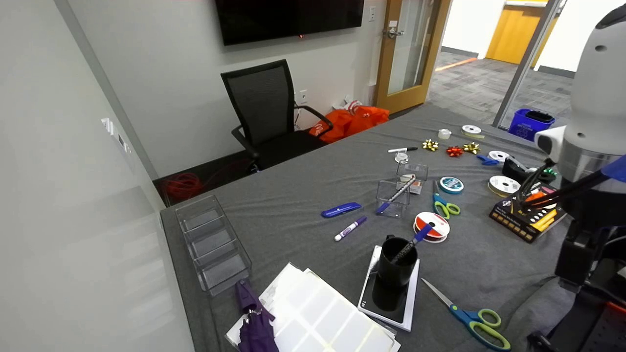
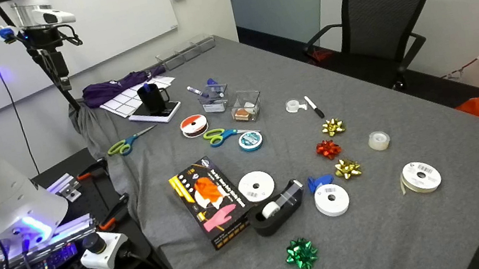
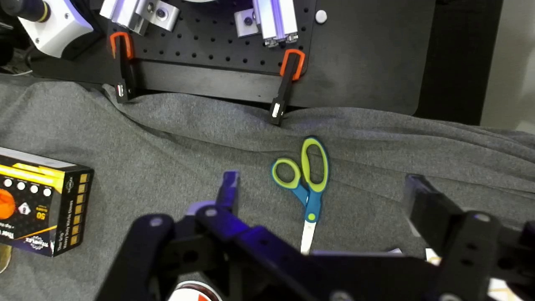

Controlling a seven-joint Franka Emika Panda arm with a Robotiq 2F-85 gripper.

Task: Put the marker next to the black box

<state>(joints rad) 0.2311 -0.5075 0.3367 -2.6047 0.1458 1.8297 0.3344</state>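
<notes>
The black box (image 2: 211,197) has orange, yellow and pink print and lies on the grey cloth. It shows in both exterior views (image 1: 513,220) and at the left edge of the wrist view (image 3: 73,209). Several markers are in view: a white and purple one (image 1: 350,229) on the cloth, a black and white one (image 1: 402,150) at the back, a blue-capped one (image 1: 415,242) in the black mug and one (image 1: 403,188) across a clear cup. My gripper (image 3: 322,175) is open and empty, high above the table's robot side (image 2: 64,83), apart from box and markers.
Scissors (image 3: 311,200) lie below my gripper. The black mug (image 2: 153,99) stands on a flat black-and-white slab (image 1: 411,313). Clear cups (image 2: 246,106), ribbon spools (image 2: 194,125), a tape dispenser (image 2: 276,208) and bows (image 2: 302,254) are spread around. A clear divided tray (image 1: 213,244) is at the edge.
</notes>
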